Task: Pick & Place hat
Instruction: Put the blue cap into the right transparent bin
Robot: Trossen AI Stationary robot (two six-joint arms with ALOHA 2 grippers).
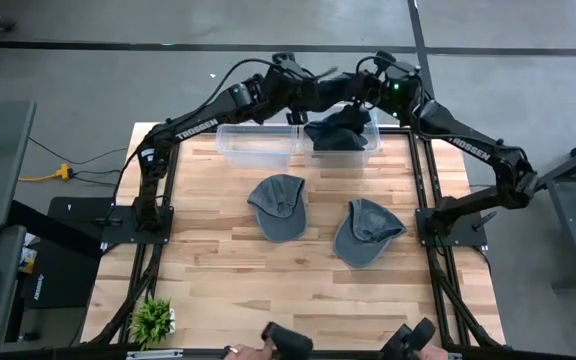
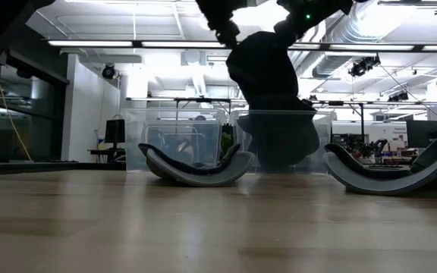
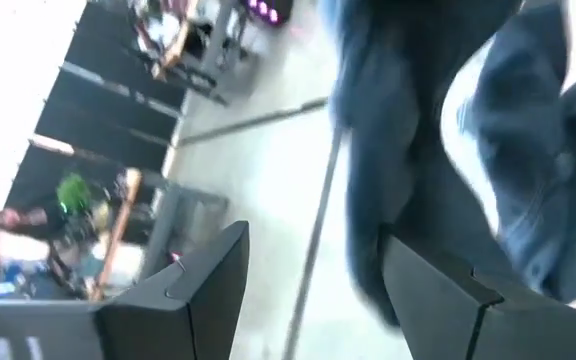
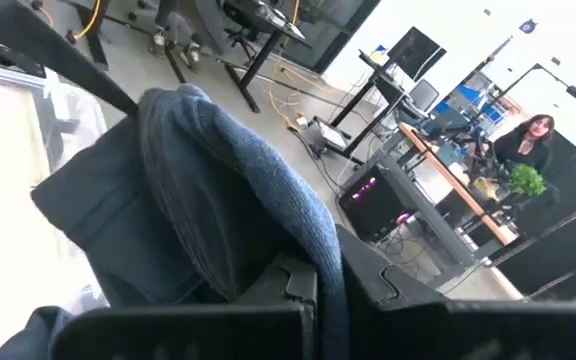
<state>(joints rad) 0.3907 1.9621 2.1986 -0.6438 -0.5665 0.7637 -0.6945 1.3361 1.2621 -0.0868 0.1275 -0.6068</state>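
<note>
A dark blue hat (image 1: pixel 336 135) is held above the right-hand clear bin (image 1: pixel 366 152) at the far edge of the counter (image 1: pixel 228 280), with another dark blue hat already lying in the bin. In the low view the hat (image 2: pixel 268 72) is seen draped from above, with another hat below it behind the bin's clear wall (image 2: pixel 279 140).

The fabric is pinched by the right end effector (image 1: pixel 360 108), whose fingers are closed tight on a fold of the hat (image 4: pixel 218 200). The left end effector (image 1: pixel 298 110) is placed just beside the hat on its other side; its fingers (image 3: pixel 198 290) are partly open and the cloth (image 3: pixel 438 170) is seen next to them, not clamped.

A second clear bin (image 1: pixel 256 145) is set directly beside the first, to its left in the high view. Two grey hats are laid on the counter nearer the front: one (image 1: pixel 278 205) near the middle and another (image 1: pixel 366 230) to its right, just in front of the bins. Both are seen in the low view as upturned curved shapes (image 2: pixel 196 167) (image 2: pixel 393 171) in front of the bins. A small green plant (image 1: pixel 153 320) is placed at the front left corner of the counter.

Both arms are stretched from their side mounts toward the far edge, with the wrists brought together over the bins. In the right wrist view a person (image 4: pixel 528 140) is seen seated at a desk in the room beyond.
</note>
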